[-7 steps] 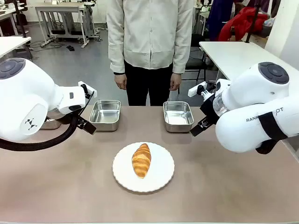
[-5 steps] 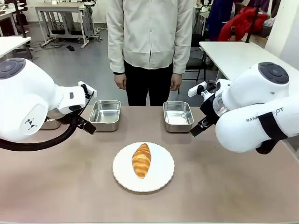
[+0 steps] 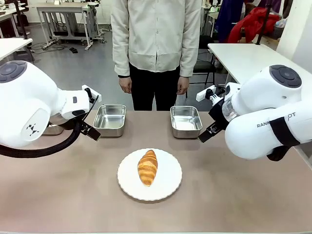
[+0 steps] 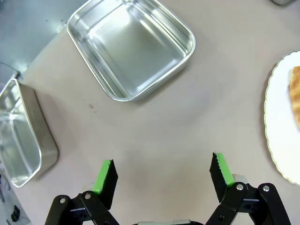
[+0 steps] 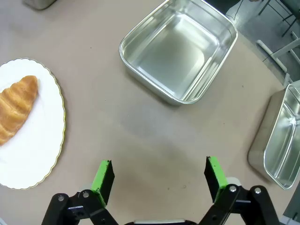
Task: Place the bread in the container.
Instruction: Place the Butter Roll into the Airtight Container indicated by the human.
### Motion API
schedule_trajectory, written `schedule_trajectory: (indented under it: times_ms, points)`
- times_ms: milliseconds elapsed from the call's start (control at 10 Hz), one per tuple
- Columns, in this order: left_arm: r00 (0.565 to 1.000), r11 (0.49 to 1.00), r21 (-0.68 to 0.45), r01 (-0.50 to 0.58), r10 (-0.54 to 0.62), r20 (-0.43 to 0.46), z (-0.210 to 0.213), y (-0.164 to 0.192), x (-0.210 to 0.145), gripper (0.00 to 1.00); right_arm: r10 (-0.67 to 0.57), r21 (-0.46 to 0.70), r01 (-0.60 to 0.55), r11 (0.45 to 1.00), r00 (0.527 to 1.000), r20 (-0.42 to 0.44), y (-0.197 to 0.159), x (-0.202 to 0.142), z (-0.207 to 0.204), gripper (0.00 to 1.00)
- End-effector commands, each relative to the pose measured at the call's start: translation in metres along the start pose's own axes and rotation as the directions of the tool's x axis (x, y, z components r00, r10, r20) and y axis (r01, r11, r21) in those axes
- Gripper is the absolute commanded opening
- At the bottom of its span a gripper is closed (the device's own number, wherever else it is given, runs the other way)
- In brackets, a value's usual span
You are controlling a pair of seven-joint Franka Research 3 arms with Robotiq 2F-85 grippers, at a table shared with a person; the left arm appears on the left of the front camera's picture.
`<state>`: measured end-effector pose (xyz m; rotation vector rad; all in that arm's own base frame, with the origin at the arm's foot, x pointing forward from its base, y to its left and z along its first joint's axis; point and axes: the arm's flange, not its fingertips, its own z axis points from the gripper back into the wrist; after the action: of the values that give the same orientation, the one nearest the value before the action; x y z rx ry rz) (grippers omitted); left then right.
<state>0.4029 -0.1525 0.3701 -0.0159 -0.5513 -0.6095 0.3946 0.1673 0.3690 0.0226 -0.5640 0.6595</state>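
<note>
The bread (image 3: 147,167), a golden-brown croissant, lies on a round white plate (image 3: 168,187) in the middle of the table; its tip also shows in the right wrist view (image 5: 16,108) and its edge in the left wrist view (image 4: 296,93). Two empty steel containers stand at the far side, one left (image 3: 110,120) (image 4: 131,47) and one right (image 3: 185,121) (image 5: 180,49). My left gripper (image 4: 163,173) hovers open over bare table near the left container. My right gripper (image 5: 159,177) hovers open near the right container. Neither touches anything.
A further steel tray sits at each outer side (image 4: 18,136) (image 5: 281,140). A person (image 3: 157,44) stands at the far edge, hands hanging down. The white plate's scalloped rim (image 5: 51,150) lies well away from both grippers.
</note>
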Motion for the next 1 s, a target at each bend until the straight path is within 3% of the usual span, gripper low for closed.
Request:
schedule_trajectory:
  times_ms: [0, 400, 500, 600, 900]
  points:
    - [1.0, 1.0, -0.001, -0.002, 0.002, 0.0, 0.0, 0.001, 0.0, 1.0, -0.001, 0.0, 0.001, 1.0, 1.0, 0.0, 0.0, 0.0, 0.0, 1.0]
    - [1.0, 1.0, 0.0, 0.0, 0.0, 0.0, 0.0, 0.0, 0.0, 1.0, 0.0, 0.0, 0.0, 1.0, 1.0, 0.0, 0.0, 0.0, 0.0, 1.0]
    - [1.0, 0.995, -0.093, 0.023, -0.024, -0.007, 0.019, 0.017, 0.008, 1.0, 0.01, 0.022, -0.01, 1.0, 1.0, 0.027, -0.017, 0.012, 0.017, 1.0]
    - [1.0, 0.989, -0.15, -0.021, 0.022, 0.008, 0.044, 0.045, 0.022, 1.0, 0.015, 0.069, -0.018, 0.997, 0.999, 0.047, -0.043, 0.033, 0.035, 1.0]
    - [0.999, 0.968, -0.247, -0.041, 0.045, 0.01, 0.109, 0.121, 0.052, 1.0, 0.007, 0.128, -0.017, 0.992, 0.997, 0.077, -0.116, 0.067, 0.074, 1.0]
